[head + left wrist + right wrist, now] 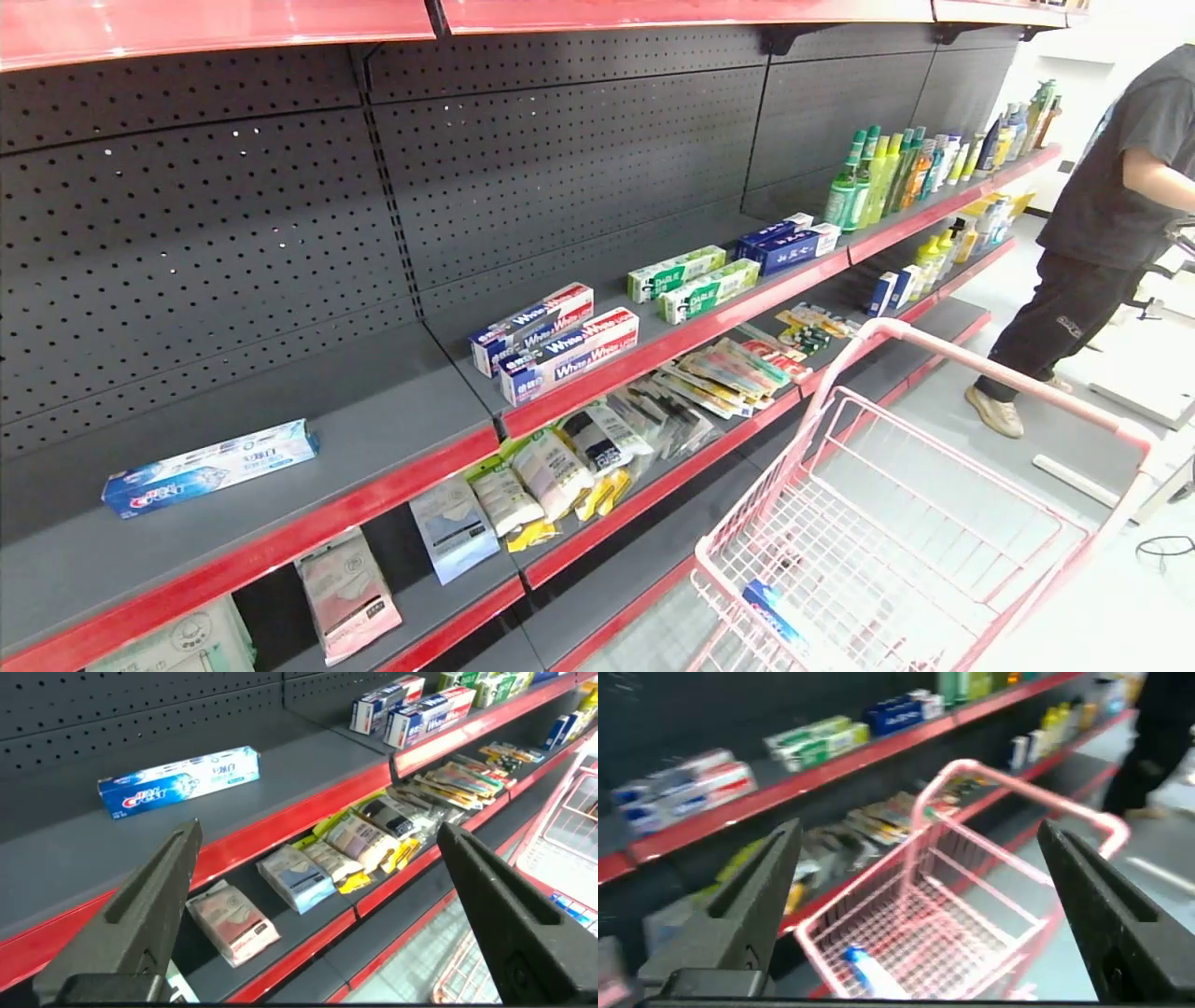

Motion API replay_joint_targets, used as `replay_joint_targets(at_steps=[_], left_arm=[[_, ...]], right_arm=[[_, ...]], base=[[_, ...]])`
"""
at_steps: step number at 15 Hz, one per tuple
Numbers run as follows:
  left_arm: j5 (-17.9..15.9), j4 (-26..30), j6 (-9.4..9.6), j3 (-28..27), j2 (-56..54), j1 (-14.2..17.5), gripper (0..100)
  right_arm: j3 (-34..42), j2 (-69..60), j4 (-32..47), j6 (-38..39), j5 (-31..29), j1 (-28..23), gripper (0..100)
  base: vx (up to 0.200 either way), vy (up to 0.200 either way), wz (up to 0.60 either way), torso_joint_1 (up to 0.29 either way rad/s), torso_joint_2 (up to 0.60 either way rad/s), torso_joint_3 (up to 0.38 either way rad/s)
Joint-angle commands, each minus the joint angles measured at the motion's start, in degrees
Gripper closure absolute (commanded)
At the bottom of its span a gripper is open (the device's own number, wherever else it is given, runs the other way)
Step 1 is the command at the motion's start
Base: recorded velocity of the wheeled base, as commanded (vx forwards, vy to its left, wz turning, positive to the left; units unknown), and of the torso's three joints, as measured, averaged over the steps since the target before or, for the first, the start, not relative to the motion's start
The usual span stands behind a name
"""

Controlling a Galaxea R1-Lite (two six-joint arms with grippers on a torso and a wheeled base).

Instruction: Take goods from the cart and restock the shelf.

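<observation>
Pink cart (1018, 383) up close, one small blue carton (773, 611) (toothpaste, probably) flat in its near corner.
Left gripper (318, 831) and right gripper (917, 829) both empty, jaws spread wide: left hanging in front of the shelf (373, 420), right over the cart. Lone blue toothpaste box (210, 467) lying flat on that shelf, well apart from the white-and-red boxes (555, 341) further along.

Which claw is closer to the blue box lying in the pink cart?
Right. The right gripper hangs open over the pink cart, the blue box below it. The left gripper is open before the shelf, the cart off to one side.
</observation>
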Motion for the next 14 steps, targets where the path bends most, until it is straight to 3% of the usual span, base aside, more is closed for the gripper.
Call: replay_joint_targets(at_steps=[1,4,6,10,14], left_arm=[[-0.05,0.0,0.0,0.0,0.05,0.02,0],[-0.13,0.0,0.0,0.0,0.05,0.02,0],[-0.13,0.0,0.0,0.0,0.05,0.02,0],[-0.13,0.0,0.0,0.0,0.05,0.02,0],[-0.13,0.0,0.0,0.0,0.05,0.02,0]], right_arm=[[-6.83,34.63,2.28,0.31,0.69,-5.83,0],[-3.4,55.63,1.67,-8.39,4.73,2.96,0],[-5.69,65.3,0.35,-10.15,5.26,6.65,0],[-7.45,85.08,-18.81,-12.79,5.26,7.79,0],[-3.84,87.62,-19.07,-17.71,5.79,9.46,0]], base=[[0.0,0.0,0.0,0.0,0.0,0.0],[0.0,0.0,0.0,0.0,0.0,0.0],[0.0,0.0,0.0,0.0,0.0,0.0],[0.0,0.0,0.0,0.0,0.0,0.0],[0.0,0.0,0.0,-0.041,0.09,0.051]])
